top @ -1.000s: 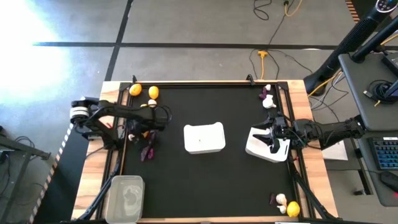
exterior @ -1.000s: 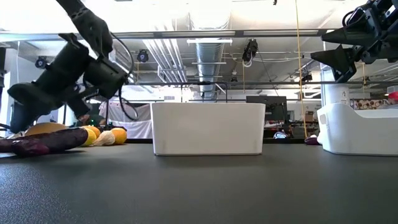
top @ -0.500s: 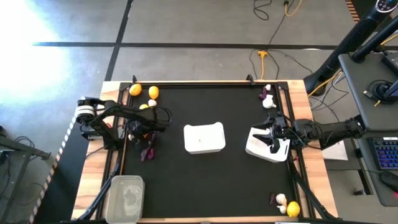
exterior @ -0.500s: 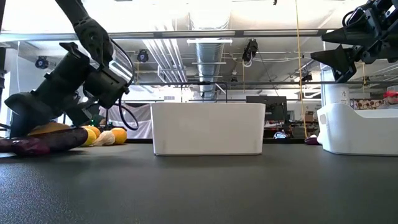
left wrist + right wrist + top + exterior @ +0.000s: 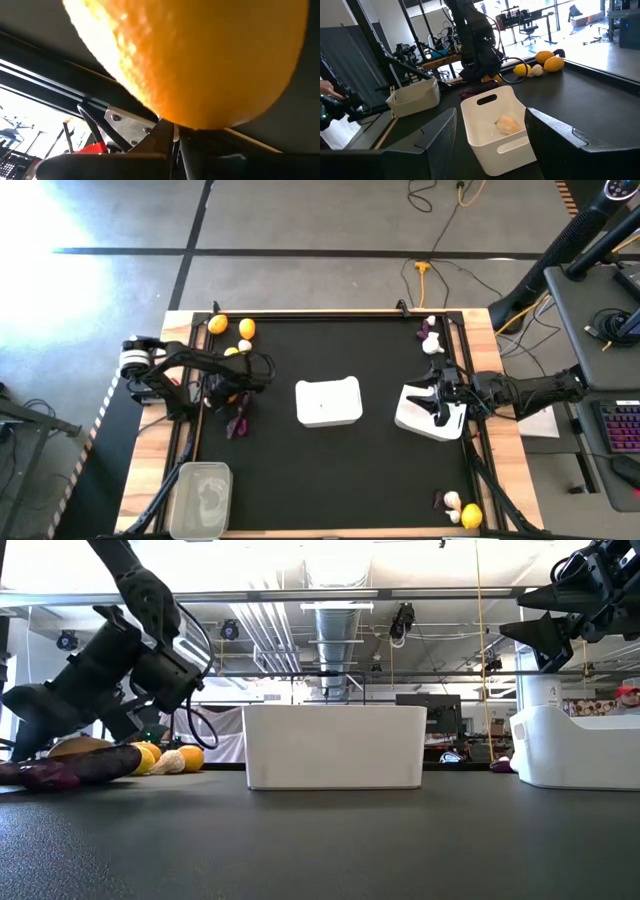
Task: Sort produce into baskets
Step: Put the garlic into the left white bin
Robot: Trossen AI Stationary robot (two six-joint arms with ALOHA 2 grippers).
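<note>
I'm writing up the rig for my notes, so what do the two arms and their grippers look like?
Both arms are dark, jointed and slim. The left arm has a silvery-white cylindrical joint and a looping black cable by the left gripper. The right gripper has two broad, flat, angular dark fingers.

Robotics lab / industrial workshop space. Low view: exposed ceiling w/ silver ducting [image 5: 335,625] top centre, pipes, hanging cables, a monitor [image 5: 428,710] mid-frame behind the bench. High view: bare concrete floor [image 5: 300,230] w/ dark tape lines across the top, yellow power cord [image 5: 425,268] upper centre, a keyboard [image 5: 620,425] on a desk at right edge. Right wrist view: office chairs [image 5: 530,31] and desks at top, black metal framing [image 5: 365,35] at left, big windows behind.
</note>
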